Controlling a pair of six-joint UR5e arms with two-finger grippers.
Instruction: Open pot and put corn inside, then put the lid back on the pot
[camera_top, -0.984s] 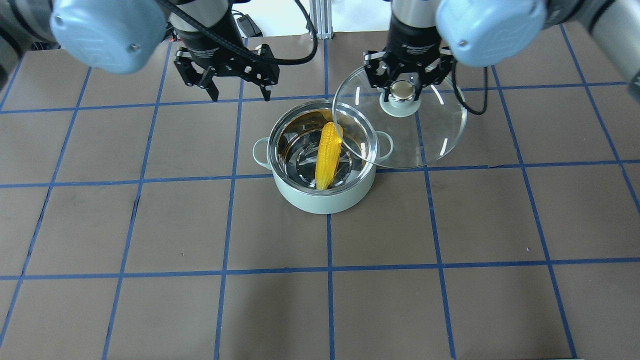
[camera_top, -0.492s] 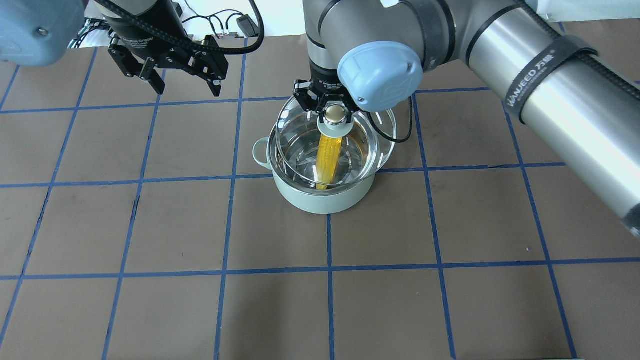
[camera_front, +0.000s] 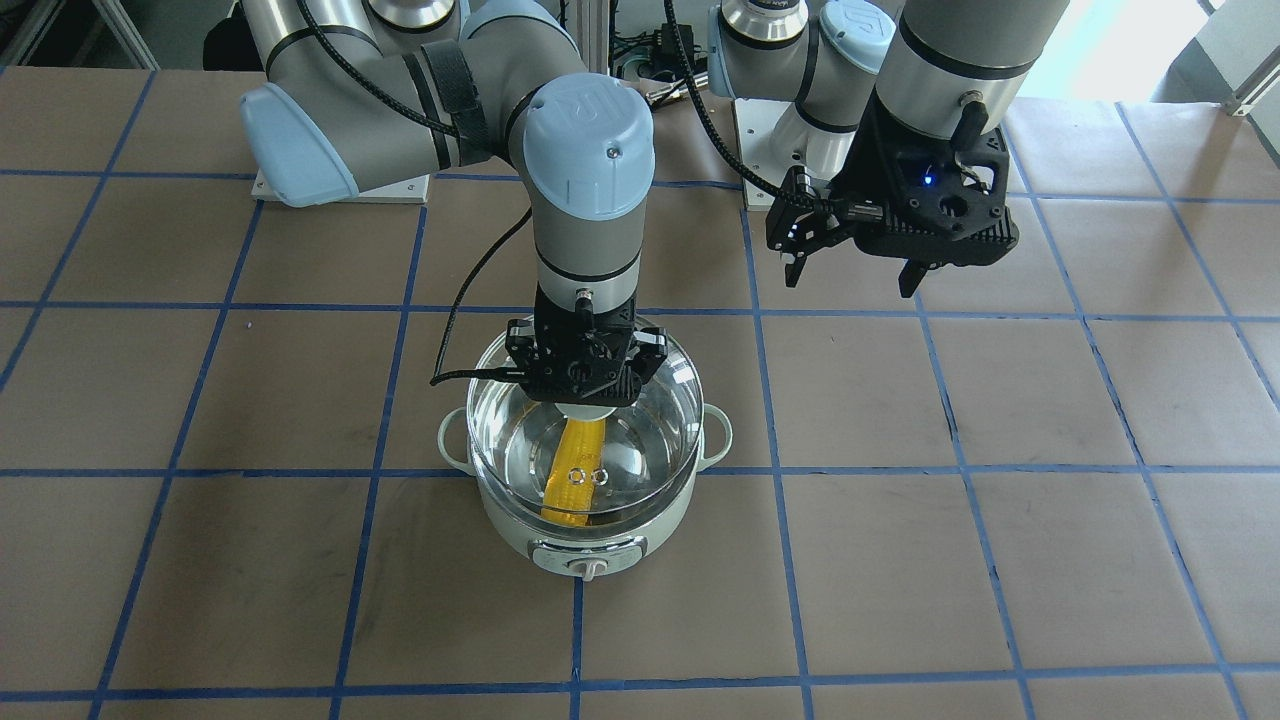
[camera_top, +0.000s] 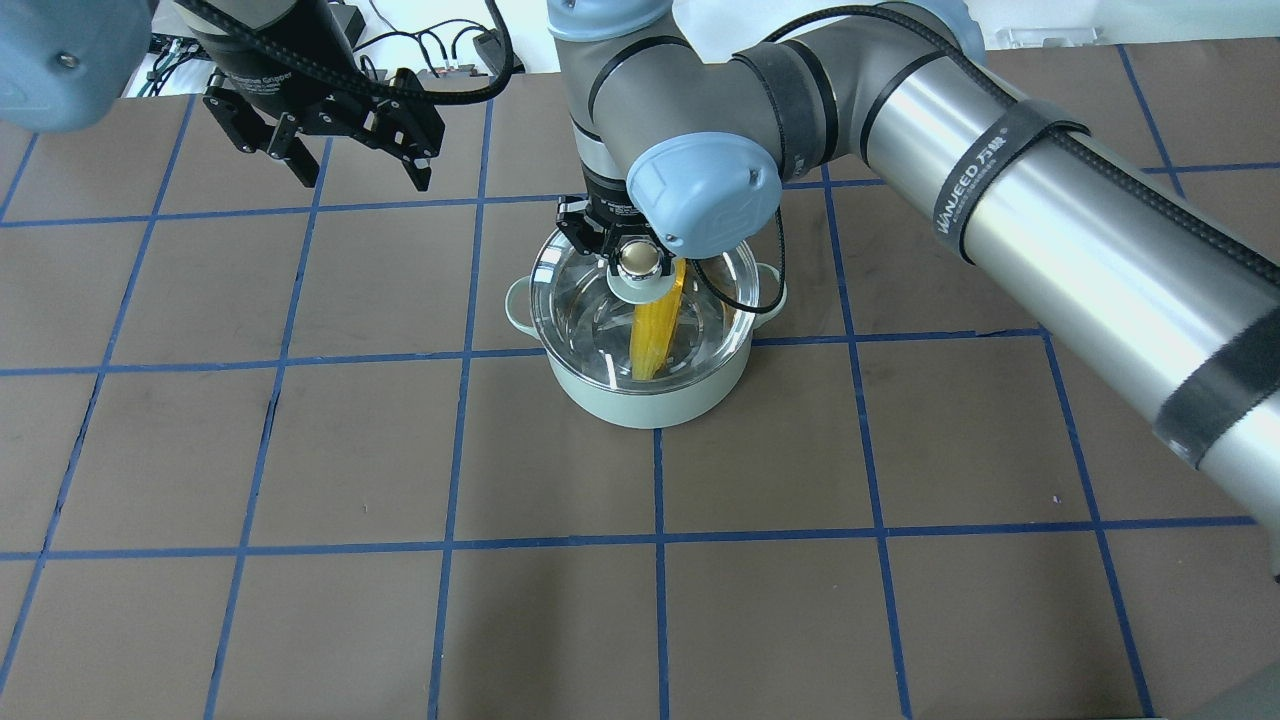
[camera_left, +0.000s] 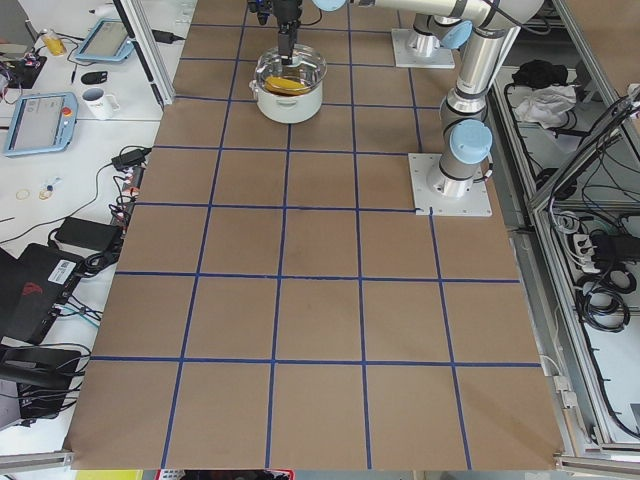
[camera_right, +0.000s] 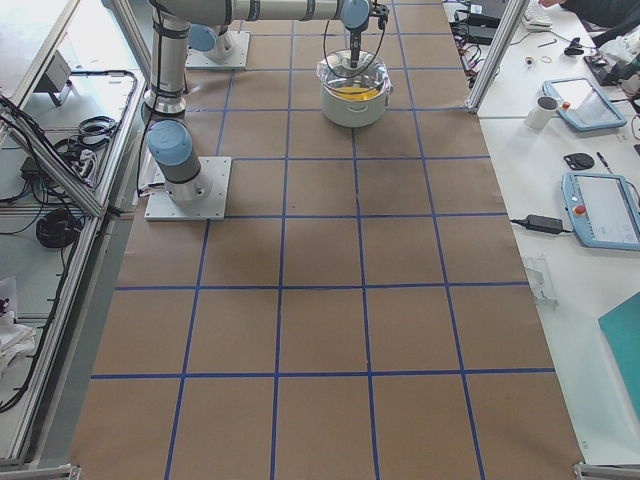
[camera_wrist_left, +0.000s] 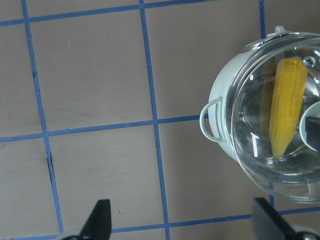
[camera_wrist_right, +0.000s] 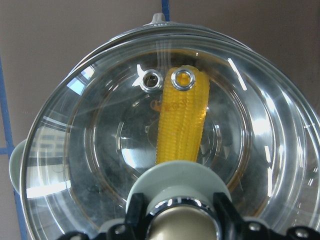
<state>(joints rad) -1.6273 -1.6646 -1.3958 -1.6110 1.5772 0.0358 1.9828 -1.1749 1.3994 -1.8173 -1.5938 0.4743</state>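
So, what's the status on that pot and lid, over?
Right gripper shut on lid, lid over pot. Corn inside pot. Left gripper open, empty, well aside.

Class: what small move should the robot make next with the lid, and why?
Probably lower the lid straight onto the pot: the right gripper clamps its knob, the corn lies inside, the lid is centred, but contact is unclear.

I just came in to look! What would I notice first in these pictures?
The bright yellow corn jumps out, lying inside the pale green pot on the brown gridded table. The clear glass lid covers the pot's mouth, held from above by the right gripper. The left gripper hangs open off to one side, empty.
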